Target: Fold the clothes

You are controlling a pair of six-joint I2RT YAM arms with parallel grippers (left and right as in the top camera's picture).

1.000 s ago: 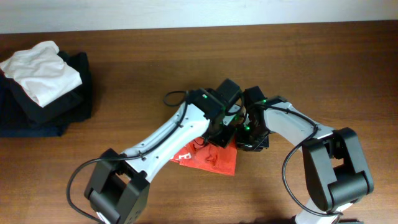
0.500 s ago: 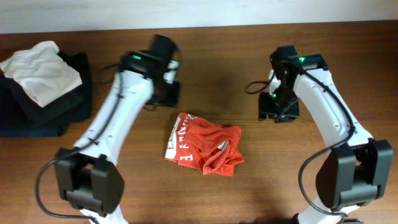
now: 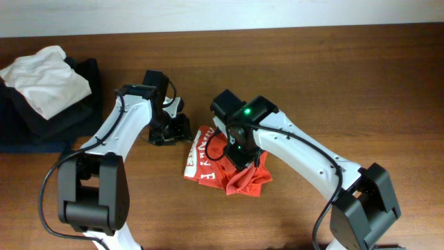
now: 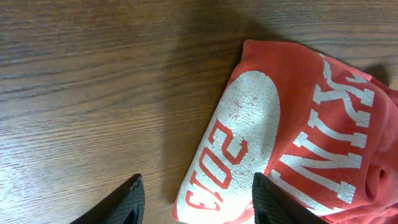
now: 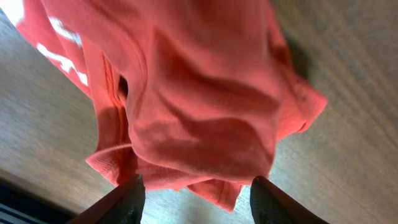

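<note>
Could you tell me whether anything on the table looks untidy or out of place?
Yes: the shirt in the middle of the table lies crumpled, one end bunched into loose folds rather than flat.

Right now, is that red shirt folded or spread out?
Loosely bunched, neither neatly folded nor spread: the red shirt lies in a wrinkled heap.

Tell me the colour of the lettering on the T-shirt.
White, cracked lettering on the red-orange T-shirt; the left wrist view shows it best.
</note>
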